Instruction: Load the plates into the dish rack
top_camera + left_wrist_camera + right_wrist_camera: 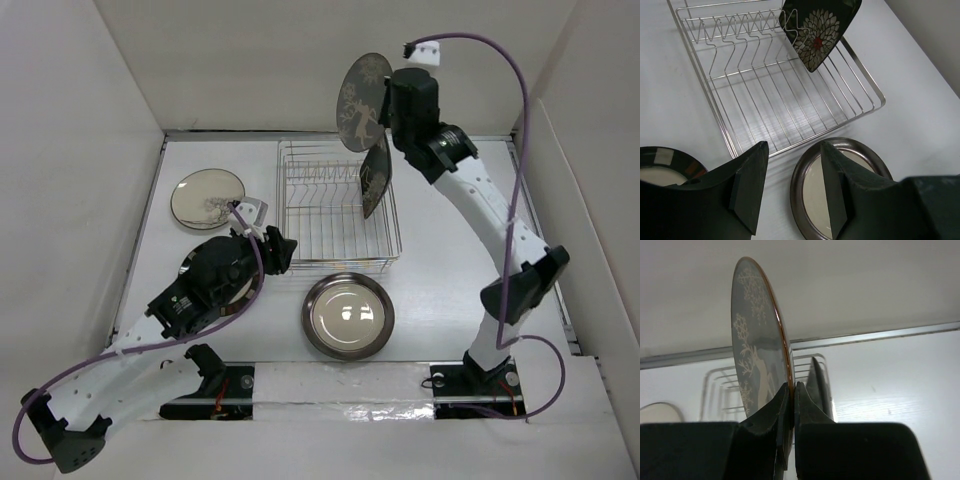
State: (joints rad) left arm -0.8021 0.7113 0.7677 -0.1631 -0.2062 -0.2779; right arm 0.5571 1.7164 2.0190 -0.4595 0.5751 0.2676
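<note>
Plates at the loading stage, two arms over one tabletop. The dish rack sits centrally toward the far edge. A dark floral plate stands on edge among the prongs at the rack's right end, leaning slightly, evidently propped by the wires.

The right hand is closed on the rim of the grey deer plate, raised above the far edge of the rack. In the right wrist view both fingers pinch the lower rim, so the plate rises vertically from the hand, at a slant to the camera. This upright hold probably suits lowering it into a slot beside the floral plate.

The left hand is open and holds nothing; its jaws stand apart above the near edge of the rack. The shiny metal plate lies flat by the near edge, just in front of the rack and just right of this hand, likely the next pick. The cream plate lies flat toward the far left corner. A further round plate is largely hidden beneath the left arm.
</note>
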